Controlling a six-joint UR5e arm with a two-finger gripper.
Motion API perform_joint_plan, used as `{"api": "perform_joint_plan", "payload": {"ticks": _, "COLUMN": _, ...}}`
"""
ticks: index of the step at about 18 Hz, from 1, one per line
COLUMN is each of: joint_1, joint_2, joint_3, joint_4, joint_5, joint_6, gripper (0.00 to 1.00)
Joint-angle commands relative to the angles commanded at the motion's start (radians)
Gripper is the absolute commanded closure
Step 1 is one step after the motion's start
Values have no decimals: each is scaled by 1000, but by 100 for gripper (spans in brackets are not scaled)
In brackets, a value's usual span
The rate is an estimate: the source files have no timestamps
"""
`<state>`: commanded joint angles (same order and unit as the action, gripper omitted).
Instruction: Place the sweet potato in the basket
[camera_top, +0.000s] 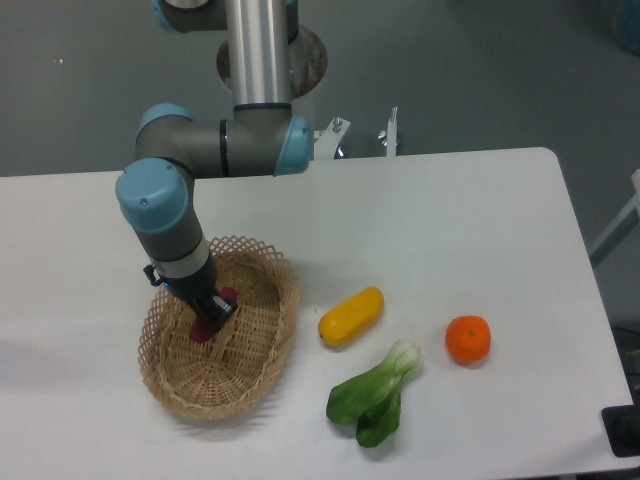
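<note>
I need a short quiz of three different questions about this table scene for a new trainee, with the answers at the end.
1. True or false: the sweet potato is over the basket.
2. Which lies nearest the yellow vegetable: A the orange, B the leafy green?
3. Fill in: the gripper is inside the ____.

Key: 1 true; 2 B; 3 basket.
</note>
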<state>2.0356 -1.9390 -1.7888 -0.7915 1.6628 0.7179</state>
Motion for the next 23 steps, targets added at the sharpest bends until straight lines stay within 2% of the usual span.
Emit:
{"api": "perform_joint_plan", "payload": {"ticks": 2, "joint_1": 3, "joint_2": 14, "joint_3": 29, "joint_4": -3, "joint_5": 0, "joint_6": 0, "gripper": 7}}
{"api": "perform_joint_plan", "payload": {"ticks": 7, "joint_1": 84, "joint_2": 35, "joint_3": 126, "joint_4": -8, "joint_5": 2, "joint_6": -11, "gripper": 0}}
{"api": "perform_joint_plan", "payload": {"ticks": 13, "joint_1": 231, "joint_2": 107, "joint_3": 150, "joint_4": -20, "joint_5": -1, "joint_6": 0, "gripper": 0}}
{"api": "perform_joint_plan", "payload": {"ticks": 18, "joint_1": 366, "joint_2": 133, "joint_3": 149, "joint_4": -29, "joint_5": -5, "joint_6": 18, "gripper": 0}}
{"api": "perform_joint_plan", "payload": {"ticks": 20, "joint_1": 403, "joint_2": 150, "joint_3": 146, "joint_4": -38, "joint_5": -3, "joint_6": 110, "gripper": 0}}
{"api": "perform_joint_plan", "payload": {"ticks": 23, "joint_1": 475, "joint_2": 172, "joint_3": 141, "joint_4": -81, "joint_5": -5, "joint_6": 297, "gripper": 0}}
